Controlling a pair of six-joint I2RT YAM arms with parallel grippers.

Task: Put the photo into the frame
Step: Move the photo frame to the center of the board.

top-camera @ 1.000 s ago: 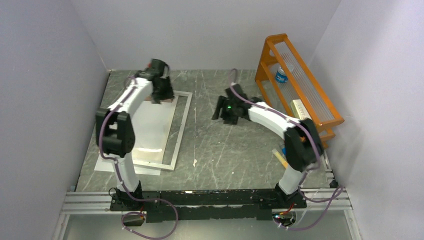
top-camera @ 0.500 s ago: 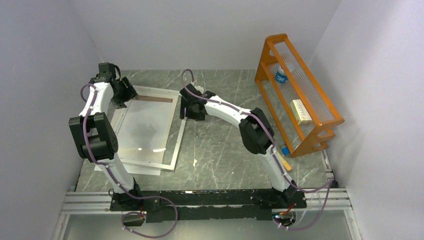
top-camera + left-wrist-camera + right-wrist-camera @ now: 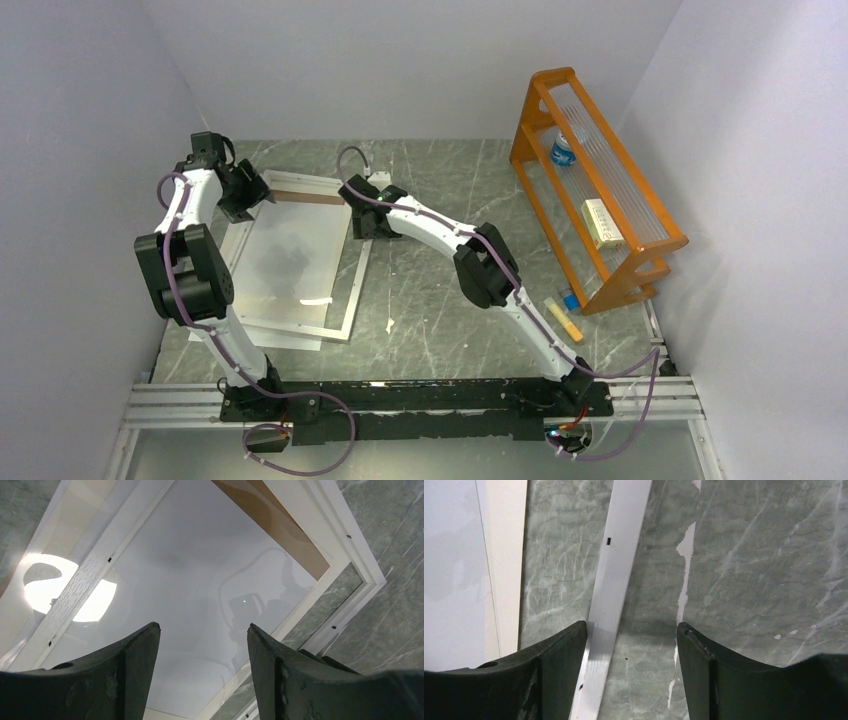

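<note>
**A:** Jaws spread and empty on left gripper (image 3: 250, 192) and right gripper (image 3: 365, 222). Right one just swung over to the frame (image 3: 360, 285), at its right rail, upper middle.

**B:** Yep, and the photo (image 3: 300, 250) looks white-side-up inside it. Squaring it up next, I'd guess.

The left arm (image 3: 190, 205) and the right arm (image 3: 425, 222) are made of smooth white tubes with chunky black joints, and thin purple cables (image 3: 352, 432) loop along both. The left gripper (image 3: 202, 626) and the right gripper (image 3: 631, 624) each have two thick, dark grey fingers (image 3: 132, 675) with rough, curved sides.
</note>
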